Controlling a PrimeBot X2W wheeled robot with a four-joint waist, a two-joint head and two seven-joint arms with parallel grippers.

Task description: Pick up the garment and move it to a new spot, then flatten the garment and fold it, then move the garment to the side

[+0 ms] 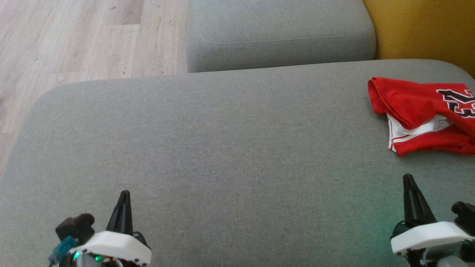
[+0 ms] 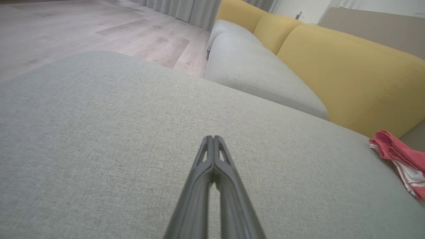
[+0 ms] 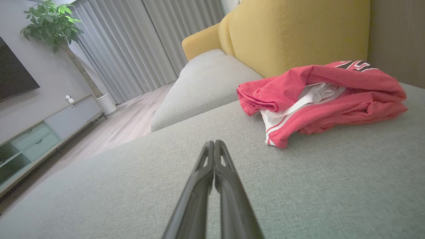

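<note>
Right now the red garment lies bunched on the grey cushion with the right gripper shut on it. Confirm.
Wrong: the right gripper is shut empty, short of the red garment bunched on the grey cushion; see the right wrist view.

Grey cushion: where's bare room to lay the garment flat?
Bare: everything from the red garment leftward to the floor-side edge of the grey cushion, including ahead of the shut left gripper and right gripper. Crowded: the far right corner, where the garment lies bunched near the yellow backrest.

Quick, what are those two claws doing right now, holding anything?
Left claw: closed, holding nothing.
Right claw: closed, holding nothing; the red garment lies apart from it.
</note>
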